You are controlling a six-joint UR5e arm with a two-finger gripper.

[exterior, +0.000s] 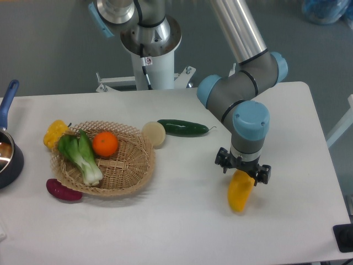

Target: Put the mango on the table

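The mango (pixel 239 193), yellow shading to orange, is beneath my gripper (pixel 242 175), at the right half of the white table (pixel 182 221). The fingers are opening around its upper end, which they partly hide. Its lower tip is at or just above the tabletop; I cannot tell whether it touches.
A wicker basket (pixel 144 165) at the left holds an orange (pixel 105 143) and a bok choy (pixel 83 155). Around it lie a yellow pepper (pixel 55 132), a purple vegetable (pixel 63 190), a pale round vegetable (pixel 154 133) and a dark green cucumber (pixel 182 127). A dark pot (pixel 6 163) sits at the left edge.
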